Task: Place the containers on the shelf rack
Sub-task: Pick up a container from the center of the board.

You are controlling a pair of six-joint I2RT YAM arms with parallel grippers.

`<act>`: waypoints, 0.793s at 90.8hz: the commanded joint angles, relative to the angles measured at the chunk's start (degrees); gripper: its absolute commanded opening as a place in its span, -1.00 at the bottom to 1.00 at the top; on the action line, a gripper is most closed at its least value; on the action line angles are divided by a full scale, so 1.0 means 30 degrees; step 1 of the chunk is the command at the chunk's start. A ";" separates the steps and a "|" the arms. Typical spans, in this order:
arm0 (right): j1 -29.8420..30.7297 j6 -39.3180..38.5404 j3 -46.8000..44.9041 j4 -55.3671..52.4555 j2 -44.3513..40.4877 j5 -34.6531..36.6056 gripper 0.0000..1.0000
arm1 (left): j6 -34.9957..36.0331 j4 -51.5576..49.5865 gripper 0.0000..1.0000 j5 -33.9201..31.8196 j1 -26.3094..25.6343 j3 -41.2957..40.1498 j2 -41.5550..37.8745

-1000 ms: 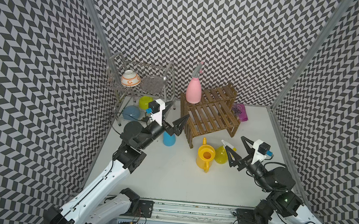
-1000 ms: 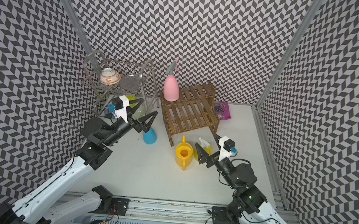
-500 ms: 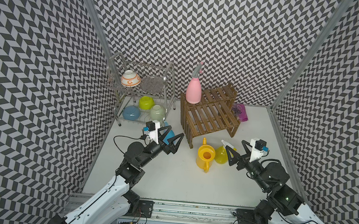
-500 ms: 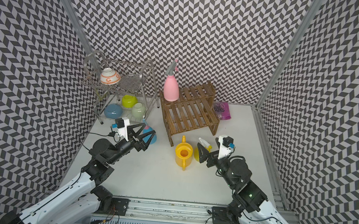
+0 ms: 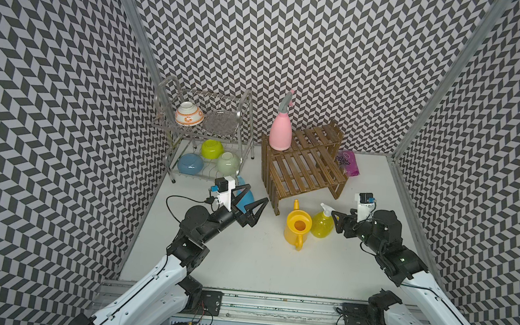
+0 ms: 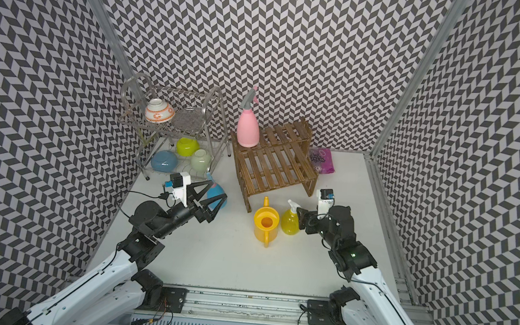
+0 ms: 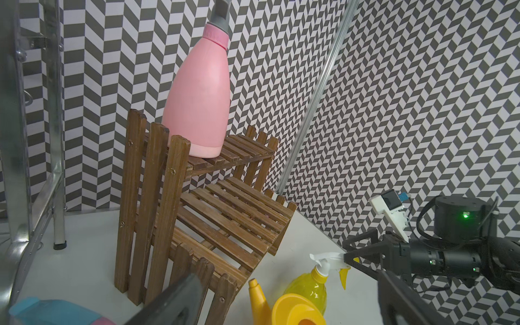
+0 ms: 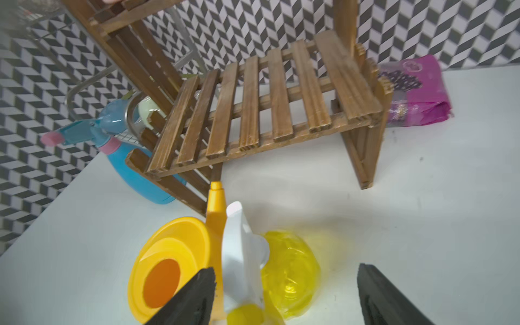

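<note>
Left gripper (image 6: 218, 189) spread wide, half hiding the blue spray bottle (image 6: 215, 193) beside the shelf rack (image 6: 271, 167). Right gripper (image 8: 285, 268) spread astride the yellow trigger sprayer (image 8: 289, 267) before the rack, not pinching.

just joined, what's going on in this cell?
The robot is loading containers onto the wooden shelf rack. The pink spray bottle already stands on its top step. The right gripper is open around the head of the yellow trigger sprayer, on the table beside the yellow watering can. The left gripper is open beside the blue spray bottle, also on the table.
</note>
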 commanded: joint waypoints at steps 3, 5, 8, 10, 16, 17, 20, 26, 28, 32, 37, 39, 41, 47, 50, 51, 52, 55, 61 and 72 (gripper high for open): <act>-0.0040 -0.1648 0.0688 0.1286 0.0628 -0.1749 0.40 | 0.1240 -0.0822 1.00 0.0417 0.0078 0.0862 -0.0705; -0.0051 -0.1826 0.0715 0.1228 0.0748 -0.1715 0.36 | 0.1327 -0.0856 1.00 0.0422 0.0078 0.0873 -0.0774; -0.0054 -0.2074 0.0753 0.1163 0.0903 -0.1637 0.30 | 0.1463 -0.0923 1.00 0.0467 0.0071 0.0858 -0.0863; -0.0055 -0.2233 0.0783 0.1131 0.1066 -0.1613 0.25 | 0.1522 -0.0977 1.00 0.0493 0.0076 0.0872 -0.0894; -0.0055 -0.2792 0.0937 0.0975 0.1385 -0.1515 0.12 | 0.1672 -0.1089 1.00 0.0628 0.0063 0.0913 -0.0948; -0.0055 -0.2861 0.0967 0.0931 0.1419 -0.1502 0.08 | 0.1705 -0.1101 1.00 0.0628 0.0056 0.0924 -0.0941; -0.0055 -0.3137 0.1096 0.0815 0.1532 -0.1464 0.01 | 0.1770 -0.1173 1.00 0.0669 0.0068 0.0978 -0.0939; -0.0069 -0.3665 0.1316 0.0481 0.1731 -0.1459 -0.09 | 0.1907 -0.1296 1.00 0.0712 0.0066 0.1053 -0.0918; -0.0058 -0.3817 0.1363 0.0367 0.1763 -0.1422 -0.13 | 0.1956 -0.1327 1.00 0.0737 0.0060 0.1067 -0.0930; -0.0048 -0.4100 0.1405 0.0211 0.1810 -0.1361 -0.17 | 0.2057 -0.1411 1.00 0.0793 0.0077 0.1123 -0.0948; -0.0055 -0.4363 0.1393 0.0124 0.1733 -0.1405 -0.26 | 0.2155 -0.1488 1.00 0.0833 0.0075 0.1152 -0.0950; -0.0055 -0.4431 0.1382 0.0124 0.1647 -0.1401 -0.31 | 0.2193 -0.1528 1.00 0.0833 0.0063 0.1180 -0.0945; -0.0040 -0.4462 0.1357 0.0125 0.1589 -0.1371 -0.35 | 0.2217 -0.1546 1.00 0.0841 0.0052 0.1172 -0.0959; -0.0055 -0.4551 0.1298 0.0190 0.1295 -0.1188 -0.54 | 0.2331 -0.1662 1.00 0.0877 0.0077 0.1231 -0.0992; -0.0055 -0.4546 0.1291 0.0169 0.1161 -0.1052 -0.62 | 0.2390 -0.1694 1.00 0.0894 0.0078 0.1261 -0.1018; -0.0055 -0.4544 0.1291 0.0162 0.1116 -0.1006 -0.65 | 0.2415 -0.1711 1.00 0.0893 0.0078 0.1259 -0.1020; -0.0055 -0.4513 0.1291 0.0158 0.1050 -0.0925 -0.67 | 0.2442 -0.1719 1.00 0.0907 0.0063 0.1273 -0.1021; -0.0055 -0.4494 0.1290 0.0125 0.0896 -0.0770 -0.76 | 0.2525 -0.1785 1.00 0.0942 0.0073 0.1322 -0.1022; -0.0058 -0.4402 0.1355 0.0006 0.0546 -0.0326 -0.86 | 0.2646 -0.1856 1.00 0.0972 0.0071 0.1379 -0.1014; -0.0055 -0.4345 0.1599 -0.0422 -0.0410 0.0512 -1.00 | 0.3074 -0.2016 1.00 0.1262 0.0055 0.1603 -0.0993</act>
